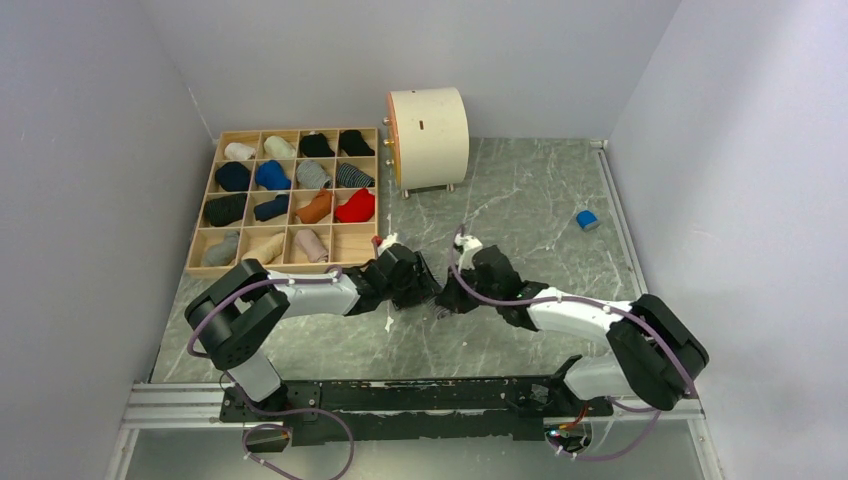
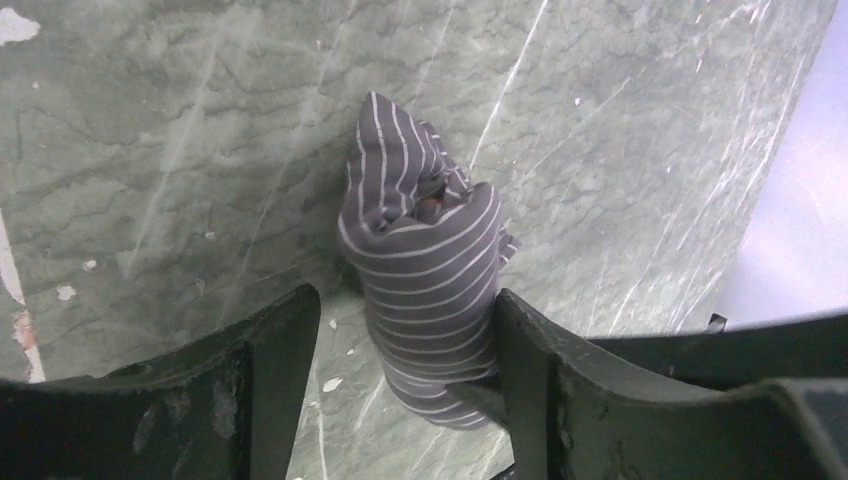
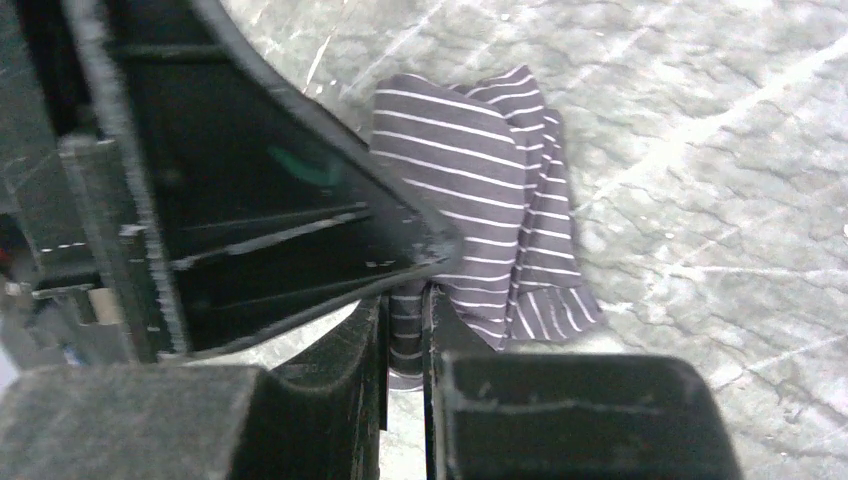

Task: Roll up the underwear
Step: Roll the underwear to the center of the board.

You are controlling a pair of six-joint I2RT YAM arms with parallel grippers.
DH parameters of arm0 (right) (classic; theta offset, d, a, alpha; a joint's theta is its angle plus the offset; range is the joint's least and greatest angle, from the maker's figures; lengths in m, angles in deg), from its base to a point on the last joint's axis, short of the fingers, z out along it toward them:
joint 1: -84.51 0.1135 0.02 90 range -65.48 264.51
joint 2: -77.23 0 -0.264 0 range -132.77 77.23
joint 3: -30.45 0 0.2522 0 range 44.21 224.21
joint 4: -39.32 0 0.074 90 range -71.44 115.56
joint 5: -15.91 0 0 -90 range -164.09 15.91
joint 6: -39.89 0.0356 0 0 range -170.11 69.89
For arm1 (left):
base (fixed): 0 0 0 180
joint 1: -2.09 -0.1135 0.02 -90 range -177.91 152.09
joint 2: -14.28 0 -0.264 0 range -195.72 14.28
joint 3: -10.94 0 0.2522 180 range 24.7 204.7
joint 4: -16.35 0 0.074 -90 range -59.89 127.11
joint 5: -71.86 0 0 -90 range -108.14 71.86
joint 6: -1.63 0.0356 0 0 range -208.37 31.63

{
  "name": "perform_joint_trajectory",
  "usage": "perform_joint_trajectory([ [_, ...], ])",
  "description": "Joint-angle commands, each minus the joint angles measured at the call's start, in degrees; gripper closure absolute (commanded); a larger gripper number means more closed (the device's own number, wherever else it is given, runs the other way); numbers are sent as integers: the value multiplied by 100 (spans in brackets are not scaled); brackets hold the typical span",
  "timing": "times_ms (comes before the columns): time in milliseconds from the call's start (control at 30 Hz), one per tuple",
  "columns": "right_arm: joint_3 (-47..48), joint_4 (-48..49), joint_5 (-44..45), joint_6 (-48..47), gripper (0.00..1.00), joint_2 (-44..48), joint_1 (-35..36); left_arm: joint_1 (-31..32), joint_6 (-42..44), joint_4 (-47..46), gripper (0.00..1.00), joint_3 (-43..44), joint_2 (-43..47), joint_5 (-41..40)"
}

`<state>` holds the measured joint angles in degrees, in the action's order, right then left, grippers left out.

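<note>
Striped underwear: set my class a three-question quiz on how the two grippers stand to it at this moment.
1. True or false: the left gripper is clamped tight on the striped underwear.
2. Which gripper pinches a fold of the cloth? A: left. B: the right gripper. C: neither.
3. Fill in: the underwear lies on the ___.
Key: 1 false, its jaws stand open around the garment. 2 B. 3 table.
</note>
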<state>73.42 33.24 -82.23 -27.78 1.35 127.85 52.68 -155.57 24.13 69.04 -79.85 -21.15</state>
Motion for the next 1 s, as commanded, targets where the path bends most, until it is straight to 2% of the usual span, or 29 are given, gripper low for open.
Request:
perform_joint_trajectory([
  [0,-630,652,-1253,397,94,-96,-983,30,105,-155,30,107,175,14],
  [200,-742,1145,-2473,608,94,-542,-1832,26,206,-301,31,340,-58,128],
  [400,-867,1449,-2946,731,94,-773,-2357,25,326,-209,38,565,-224,125],
  [567,-734,1290,-3043,666,89,-871,-2478,27,382,-219,59,705,-504,214],
  [700,-391,550,-2635,349,69,-549,-2470,25,303,-26,64,813,-774,216],
  [767,-198,-7,-2119,103,61,-175,-2371,27,254,75,65,826,-828,193],
  [967,220,-1176,-492,-281,53,781,-1691,29,233,303,66,924,-917,140],
])
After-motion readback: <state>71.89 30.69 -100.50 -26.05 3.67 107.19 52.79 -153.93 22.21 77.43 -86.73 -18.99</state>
